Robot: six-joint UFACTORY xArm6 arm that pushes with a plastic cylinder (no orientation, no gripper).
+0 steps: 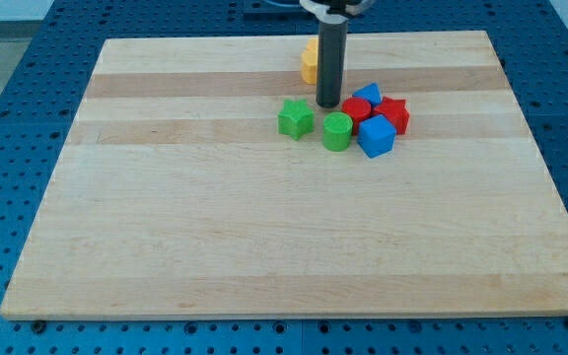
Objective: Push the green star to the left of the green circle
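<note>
My tip point(327, 105) is a plain rod with nothing to open or pinch. It sits just behind the green circle point(337, 130). The green star point(296, 117) is just left of that circle, near but apart. Red and blue blocks crowd the circle's right side.

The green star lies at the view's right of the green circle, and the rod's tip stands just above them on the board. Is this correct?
Not quite. The camera view shows the green star at the view's left of the green circle, not the right. The rest holds: my tip stands just above them, toward the view's top, between the two.
</note>
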